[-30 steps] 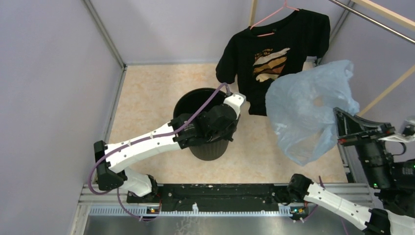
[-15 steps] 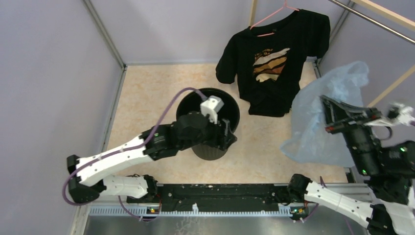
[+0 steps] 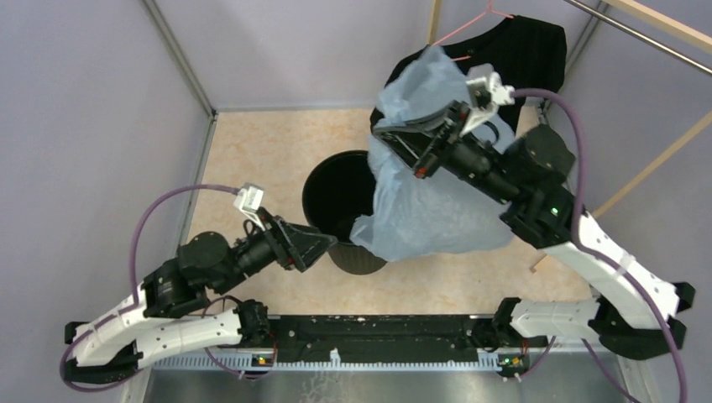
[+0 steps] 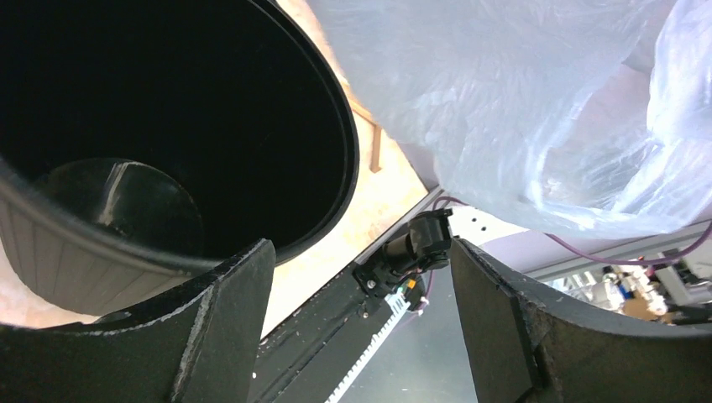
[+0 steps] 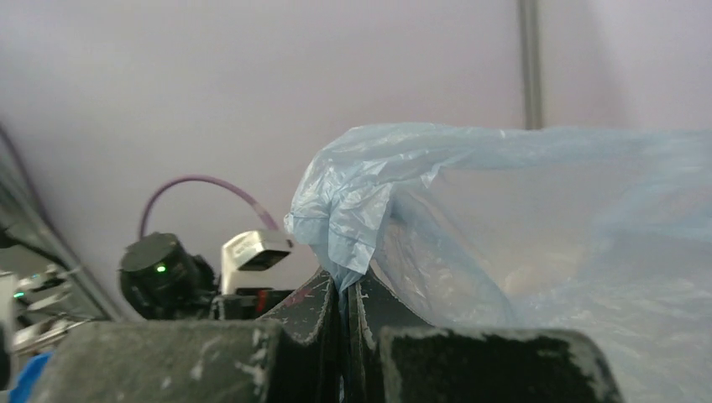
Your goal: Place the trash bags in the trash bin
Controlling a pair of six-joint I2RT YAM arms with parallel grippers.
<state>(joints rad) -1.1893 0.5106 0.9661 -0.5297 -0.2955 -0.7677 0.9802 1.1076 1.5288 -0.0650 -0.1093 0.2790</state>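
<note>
The trash bin (image 3: pixel 336 189), round, black and ribbed, stands upright on the beige floor; in the left wrist view the trash bin (image 4: pixel 168 126) shows its dark inside. The trash bag (image 3: pixel 428 206), pale-blue film, hangs from my right gripper (image 3: pixel 384 138) clear of the bin's rim. Seen from the right wrist, my right gripper (image 5: pixel 344 287) is shut on a bunched corner of the trash bag (image 5: pixel 504 218). My left gripper (image 3: pixel 326 245) sits at the bin's near-left side, open and holding nothing. From the left wrist, the bag (image 4: pixel 520 109) hangs at the upper right, beside the bin.
A black printed T-shirt (image 3: pixel 537 42) hangs on a pink hanger (image 3: pixel 470 27) at the back right, mostly behind the bag. Wooden rack bars (image 3: pixel 663 155) cross the right side. The arms' black base rail (image 3: pixel 378 329) runs along the near edge. Lilac walls (image 3: pixel 84 126) enclose the floor.
My left gripper has opened and drawn back from the bin to the near left. My right arm has swung the bag from the far right to beside the bin.
</note>
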